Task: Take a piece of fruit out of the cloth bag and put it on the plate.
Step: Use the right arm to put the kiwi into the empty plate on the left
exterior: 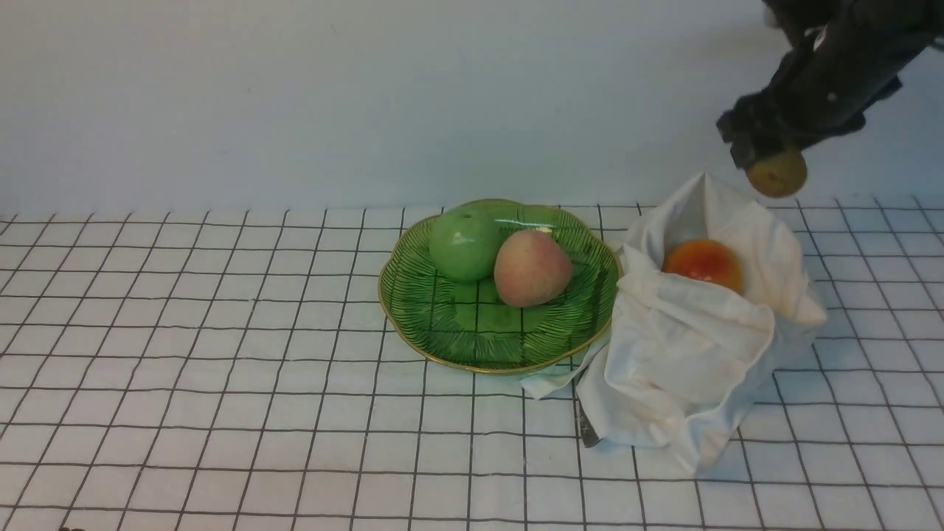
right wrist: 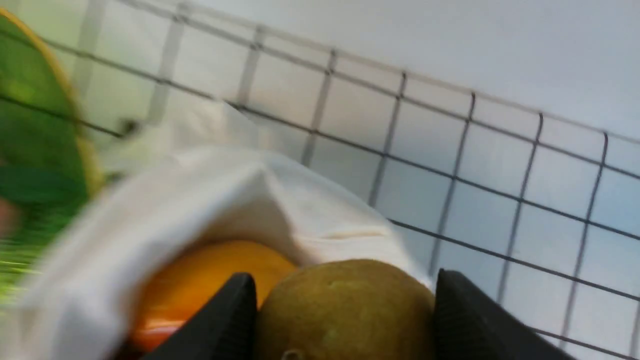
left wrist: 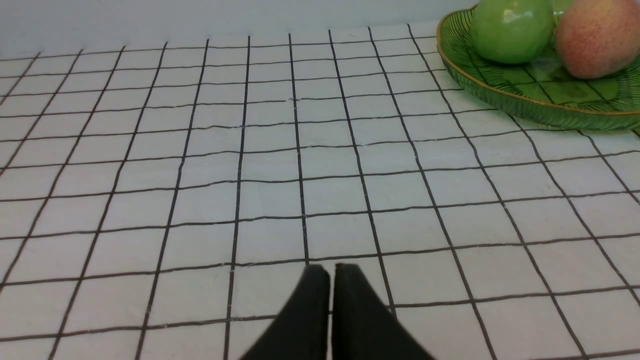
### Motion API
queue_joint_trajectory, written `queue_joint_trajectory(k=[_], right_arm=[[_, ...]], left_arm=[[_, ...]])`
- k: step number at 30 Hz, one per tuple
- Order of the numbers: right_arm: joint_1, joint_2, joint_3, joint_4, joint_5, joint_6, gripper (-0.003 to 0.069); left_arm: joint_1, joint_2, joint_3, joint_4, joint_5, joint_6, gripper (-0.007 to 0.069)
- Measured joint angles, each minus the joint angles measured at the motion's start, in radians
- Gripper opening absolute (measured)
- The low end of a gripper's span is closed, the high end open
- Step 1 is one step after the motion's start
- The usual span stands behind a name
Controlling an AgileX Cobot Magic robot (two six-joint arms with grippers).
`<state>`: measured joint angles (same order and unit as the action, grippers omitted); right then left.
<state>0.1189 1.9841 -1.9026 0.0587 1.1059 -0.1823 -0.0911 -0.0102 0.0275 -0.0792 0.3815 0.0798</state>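
My right gripper is shut on the olive-brown kiwi and holds it in the air above the far right rim of the off-white cloth bag. In the right wrist view the kiwi sits between both black fingers, with the bag below. The green gold-rimmed plate lies left of the bag. My left gripper is shut and empty, low over the tablecloth, left of the plate.
An orange-red round fruit lies in the bag's mouth; it also shows in the right wrist view. A green apple and a pink-yellow peach sit on the plate's far half. A white wall stands behind the grid tablecloth.
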Motion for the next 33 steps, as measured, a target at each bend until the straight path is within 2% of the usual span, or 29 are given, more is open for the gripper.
queue_joint_trajectory(k=[2,6,10,13,17,18,19,21,24,26,29,31,33], right_arm=[[0.013,-0.025,-0.012,0.122,0.027,-0.056,0.0409],[0.072,-0.004,-0.013,0.287,0.030,-0.118,0.0409],[0.152,0.067,-0.013,0.375,-0.001,-0.133,0.0409],[0.195,0.117,-0.013,0.386,-0.053,-0.146,0.0409],[0.265,0.209,-0.013,0.401,-0.204,-0.160,0.0537],[0.279,0.225,-0.012,0.401,-0.234,-0.162,0.0596],[0.281,0.225,-0.012,0.401,-0.234,-0.162,0.0596],[0.296,0.237,-0.012,0.396,-0.260,-0.162,0.0664],[0.297,0.237,-0.036,0.382,-0.243,-0.162,0.0687],[0.296,0.237,-0.063,0.373,-0.209,-0.162,0.0689],[0.282,0.235,-0.188,0.346,-0.031,-0.144,0.0659],[0.269,0.227,-0.300,0.307,0.089,-0.100,0.0602],[0.256,0.207,-0.403,0.259,0.129,-0.035,0.0519]], left_arm=[[0.000,0.000,0.000,0.000,0.000,0.000,-0.0008],[0.000,0.000,0.000,0.000,0.000,0.000,-0.0008],[0.000,0.000,0.000,0.000,0.000,0.000,-0.0008],[0.000,0.000,0.000,0.000,0.000,0.000,-0.0008],[0.000,0.000,0.000,0.000,0.000,0.000,-0.0008],[0.000,0.000,0.000,0.000,0.000,0.000,-0.0008],[0.000,0.000,0.000,0.000,0.000,0.000,-0.0008],[0.000,0.000,0.000,0.000,0.000,0.000,-0.0008],[0.000,0.000,0.000,0.000,0.000,0.000,-0.0008],[0.000,0.000,0.000,0.000,0.000,0.000,-0.0008],[0.000,0.000,0.000,0.000,0.000,0.000,-0.0008],[0.000,0.000,0.000,0.000,0.000,0.000,-0.0008],[0.000,0.000,0.000,0.000,0.000,0.000,-0.0008]])
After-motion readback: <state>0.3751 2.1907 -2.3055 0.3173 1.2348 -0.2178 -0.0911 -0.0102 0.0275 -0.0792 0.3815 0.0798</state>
